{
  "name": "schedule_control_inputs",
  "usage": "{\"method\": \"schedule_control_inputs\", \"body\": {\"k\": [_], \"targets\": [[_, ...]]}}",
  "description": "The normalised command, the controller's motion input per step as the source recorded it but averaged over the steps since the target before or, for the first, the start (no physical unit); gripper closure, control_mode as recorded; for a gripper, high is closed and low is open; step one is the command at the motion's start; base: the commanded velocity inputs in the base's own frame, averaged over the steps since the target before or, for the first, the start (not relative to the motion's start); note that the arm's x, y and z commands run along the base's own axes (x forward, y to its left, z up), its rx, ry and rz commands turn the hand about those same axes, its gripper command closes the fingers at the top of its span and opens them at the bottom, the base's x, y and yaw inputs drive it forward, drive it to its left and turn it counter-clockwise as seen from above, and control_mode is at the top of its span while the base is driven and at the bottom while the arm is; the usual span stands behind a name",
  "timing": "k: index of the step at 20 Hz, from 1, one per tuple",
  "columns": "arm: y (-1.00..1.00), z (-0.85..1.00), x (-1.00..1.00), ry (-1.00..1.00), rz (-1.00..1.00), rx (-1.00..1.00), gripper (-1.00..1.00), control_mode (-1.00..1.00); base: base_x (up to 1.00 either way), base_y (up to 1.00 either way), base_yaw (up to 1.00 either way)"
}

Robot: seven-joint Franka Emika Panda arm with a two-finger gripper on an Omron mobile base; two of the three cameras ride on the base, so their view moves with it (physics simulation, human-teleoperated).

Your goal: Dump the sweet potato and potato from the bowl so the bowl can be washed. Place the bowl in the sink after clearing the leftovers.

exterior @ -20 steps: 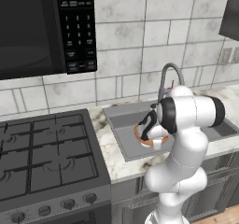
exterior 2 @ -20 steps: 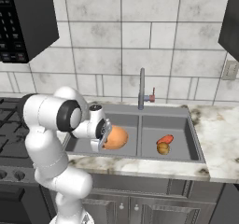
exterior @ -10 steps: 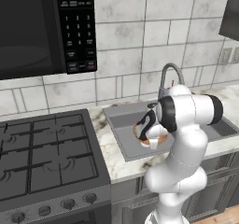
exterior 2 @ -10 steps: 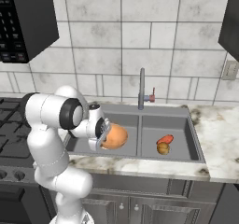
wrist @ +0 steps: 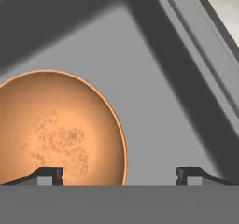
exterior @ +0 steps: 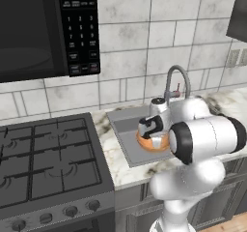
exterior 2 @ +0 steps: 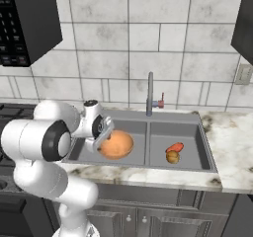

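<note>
Now the pincer (wrist: 119, 174) is released, fingers spread wide over the left basin of the sink (exterior 2: 207, 154). The bowl (exterior 2: 116, 144) sits in that basin, empty, no longer gripped. The sweet potato (exterior 2: 174, 147) and potato (exterior 2: 172, 157) lie in the right basin, touching. Bowl placement looks done; next move is probably lifting the arm straight out without clipping the bowl rim.

My sink (exterior 2: 207, 154) sits in the marble counter (exterior 2: 232, 152). Bowl (exterior 2: 116, 144) is in its left basin, upright; sweet potato (exterior 2: 174, 147) and potato (exterior 2: 172, 157) touch each other on the right basin's floor.
</note>
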Motion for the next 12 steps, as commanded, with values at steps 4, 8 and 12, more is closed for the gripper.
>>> {"method": "schedule_control_inputs", "body": {"k": [4,8,12], "targets": [[0.09,1.0,-0.67,-0.27,-0.1,0.0,-1.0,-1.0,0.0,0.0,0.0],[0.01,1.0,-0.73,-0.39,-0.08,0.0,-1.0,-1.0,0.0,0.0,0.0],[0.08,1.0,-0.63,-0.39,-0.07,-0.02,-1.0,-1.0,0.0,0.0,0.0]]}}
